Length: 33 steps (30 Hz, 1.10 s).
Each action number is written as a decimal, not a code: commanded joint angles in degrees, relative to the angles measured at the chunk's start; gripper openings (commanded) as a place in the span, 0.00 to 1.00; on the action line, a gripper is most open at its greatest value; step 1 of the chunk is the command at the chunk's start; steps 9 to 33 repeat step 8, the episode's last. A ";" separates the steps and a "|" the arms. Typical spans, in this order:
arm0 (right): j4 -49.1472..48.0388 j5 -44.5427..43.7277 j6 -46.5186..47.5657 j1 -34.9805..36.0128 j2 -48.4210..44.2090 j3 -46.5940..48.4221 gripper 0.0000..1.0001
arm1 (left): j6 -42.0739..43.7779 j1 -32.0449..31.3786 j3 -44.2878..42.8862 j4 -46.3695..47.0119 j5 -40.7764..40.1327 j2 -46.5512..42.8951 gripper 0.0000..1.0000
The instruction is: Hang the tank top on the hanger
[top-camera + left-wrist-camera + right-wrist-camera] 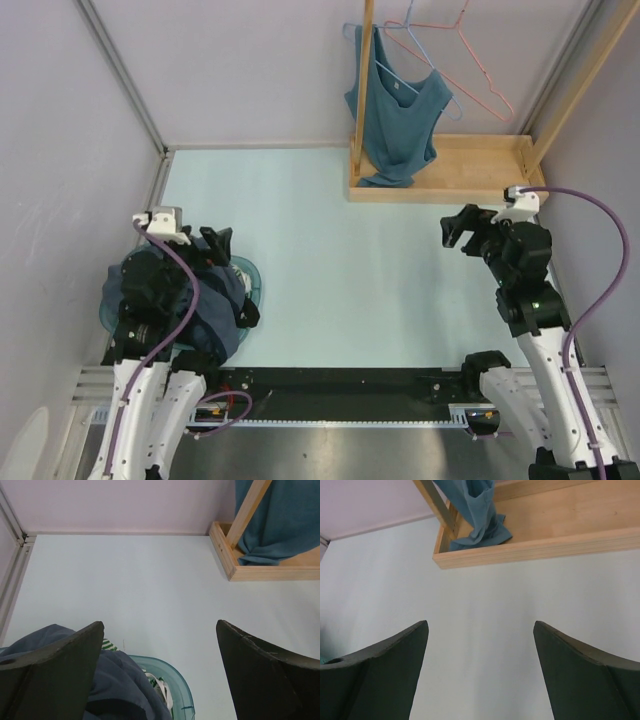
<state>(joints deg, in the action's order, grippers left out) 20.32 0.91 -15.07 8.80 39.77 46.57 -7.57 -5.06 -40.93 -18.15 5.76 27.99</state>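
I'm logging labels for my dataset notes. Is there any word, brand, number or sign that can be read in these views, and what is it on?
No readable text in any of the three views.
Tank top: small pale tag at the neckline, too small to read.
Wooden rack: plain wood, no lettering shows.

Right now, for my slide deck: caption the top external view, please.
Tank top on the hanger at the wooden rack; left hand and right hand open.
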 commanded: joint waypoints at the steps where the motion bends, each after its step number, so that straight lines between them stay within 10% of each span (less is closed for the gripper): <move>1: 4.38 0.77 -1.89 -1.32 -1.97 1.16 0.91 | -0.60 0.49 0.41 1.01 -3.65 -1.18 0.99; 33: 5.61 1.20 -1.11 -1.41 -2.33 2.12 0.91 | -0.86 0.49 0.32 0.84 -2.95 -1.27 0.99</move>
